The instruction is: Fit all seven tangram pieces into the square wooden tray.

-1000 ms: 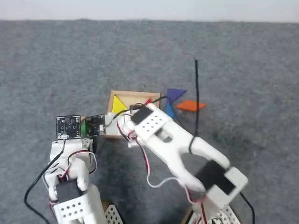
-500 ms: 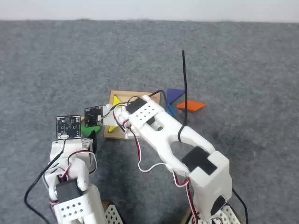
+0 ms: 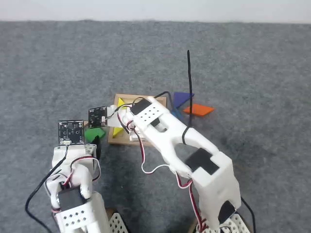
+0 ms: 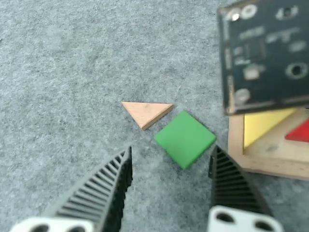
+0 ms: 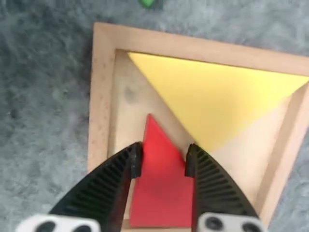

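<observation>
Reached down with the right arm point(image 3: 170, 141) over the last second, carrying its gripper low into the square wooden tray point(image 3: 127, 96); kept the left arm point(image 3: 73, 189) parked all the while.

Starting at the left: left end effector point(image 4: 171, 151) spread wide, gripping nothing, poised low over the grey carpeted worktop point(image 3: 58, 63). Just ahead of its tips, a small pale wooden triangle point(image 4: 146, 112) flat on the carpet, close beside a green square tile point(image 4: 185, 138), itself just off a corner of the tray.

Into the tray now: a large yellow triangle point(image 5: 212, 101) bedded along one wall, and close alongside it a red triangle point(image 5: 161, 193), low inside the frame; cannot tell whether fully flat on the floor. Pinched across the red one's narrow end, the right end effector point(image 5: 163, 151), jaws closed onto both edges.

Further right, out on the carpet near the tray: a blue piece point(image 3: 177, 115), a purple triangle point(image 3: 182, 98), an orange parallelogram point(image 3: 198, 109), bunched together.

Looks like mid-placement of the second piece, with five yet to come in. Next calls for easing the red flush beside the yellow, releasing, then lifting straight up so as not to drag it askew.
</observation>
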Available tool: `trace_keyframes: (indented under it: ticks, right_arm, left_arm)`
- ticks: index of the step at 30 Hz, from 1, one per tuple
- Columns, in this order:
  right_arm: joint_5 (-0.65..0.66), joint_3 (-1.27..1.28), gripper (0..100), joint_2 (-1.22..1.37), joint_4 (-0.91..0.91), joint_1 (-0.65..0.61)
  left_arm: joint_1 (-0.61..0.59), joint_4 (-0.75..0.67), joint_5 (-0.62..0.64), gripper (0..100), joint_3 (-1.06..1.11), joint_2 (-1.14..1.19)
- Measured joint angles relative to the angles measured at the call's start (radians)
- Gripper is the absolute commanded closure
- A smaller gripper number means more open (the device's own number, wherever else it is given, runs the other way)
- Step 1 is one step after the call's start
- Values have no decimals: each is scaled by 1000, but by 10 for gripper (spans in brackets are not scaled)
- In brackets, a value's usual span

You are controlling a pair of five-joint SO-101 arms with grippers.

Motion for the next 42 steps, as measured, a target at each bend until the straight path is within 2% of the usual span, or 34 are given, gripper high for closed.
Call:
trace_keyframes:
  ticks: [3, 7, 12, 21, 42]
  right_arm:
    - [3, -52, 847, 40, 23, 0]
    - [63, -178, 856, 107, 149, 5]
    - [83, -324, 997, 184, 259, 8]
    - [80, -376, 991, 196, 278, 20]
    - [-150, -385, 991, 69, 287, 164]
  left_arm:
    - [0, 0, 0, 758, 0, 0]
    - [0, 0, 0, 758, 0, 0]
    - [0, 0, 0, 758, 0, 0]
    - [0, 0, 0, 758, 0, 0]
    - [0, 0, -3, 758, 0, 0]
